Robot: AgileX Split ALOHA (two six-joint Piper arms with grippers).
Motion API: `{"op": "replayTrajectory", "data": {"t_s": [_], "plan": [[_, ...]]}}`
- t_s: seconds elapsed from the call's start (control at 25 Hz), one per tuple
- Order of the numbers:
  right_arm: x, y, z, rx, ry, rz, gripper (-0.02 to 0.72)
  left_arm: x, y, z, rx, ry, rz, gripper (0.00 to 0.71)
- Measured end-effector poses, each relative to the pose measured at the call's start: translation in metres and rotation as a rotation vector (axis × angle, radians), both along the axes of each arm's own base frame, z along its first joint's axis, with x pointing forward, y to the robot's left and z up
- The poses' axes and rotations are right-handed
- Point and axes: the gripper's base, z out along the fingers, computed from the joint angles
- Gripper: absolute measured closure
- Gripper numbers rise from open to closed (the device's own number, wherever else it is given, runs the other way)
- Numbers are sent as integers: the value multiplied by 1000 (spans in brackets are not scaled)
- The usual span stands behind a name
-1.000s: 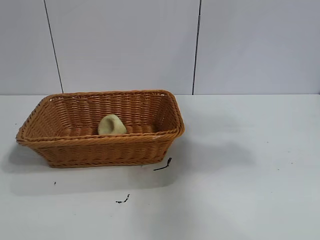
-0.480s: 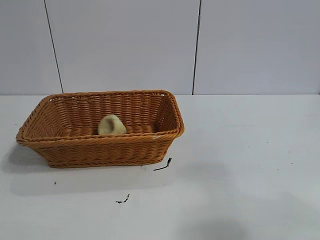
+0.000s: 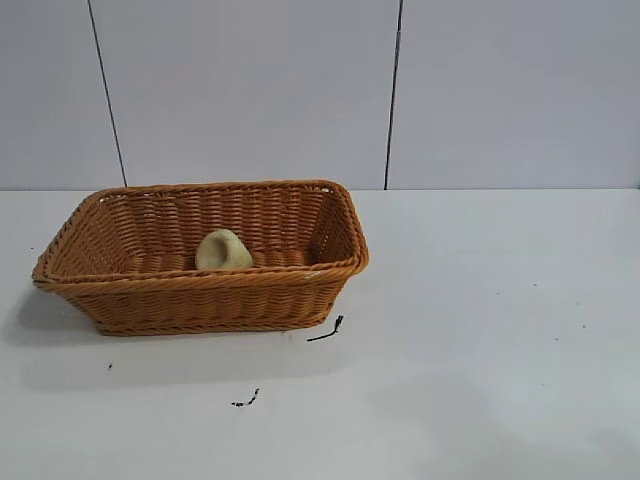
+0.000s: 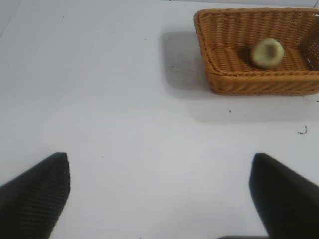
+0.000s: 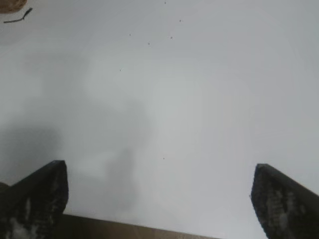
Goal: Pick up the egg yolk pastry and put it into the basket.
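Observation:
The pale yellow egg yolk pastry [image 3: 223, 250] lies inside the orange-brown wicker basket [image 3: 205, 281] at the table's left. Both also show in the left wrist view, the pastry [image 4: 267, 53] inside the basket [image 4: 249, 79]. My left gripper [image 4: 159, 172] is open and empty over bare table, well away from the basket. My right gripper [image 5: 159, 177] is open and empty above bare table near its front edge. Neither gripper shows in the exterior view.
A short black scrap [image 3: 327, 330] lies on the white table by the basket's front right corner; it also shows in the right wrist view [image 5: 17, 16]. Another small black mark [image 3: 246, 400] lies nearer the front.
The shadow on the table's right front has slid toward the front edge and faded. Basket and pastry have not moved.

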Motion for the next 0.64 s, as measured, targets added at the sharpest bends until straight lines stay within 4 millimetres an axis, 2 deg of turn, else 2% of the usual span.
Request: {"op": "replayTrajectory", "data": {"t_s": [0.12, 0.28, 0.64], "plan": [[-20, 0, 3, -4, -132, -1, 10, 0, 0, 0, 0, 0, 0, 14], [-36, 1, 4, -6, -231, -1, 10, 0, 0, 0, 0, 0, 0, 14], [-38, 1, 4, -4, -243, -3, 10, 0, 0, 0, 0, 0, 0, 14]]}}
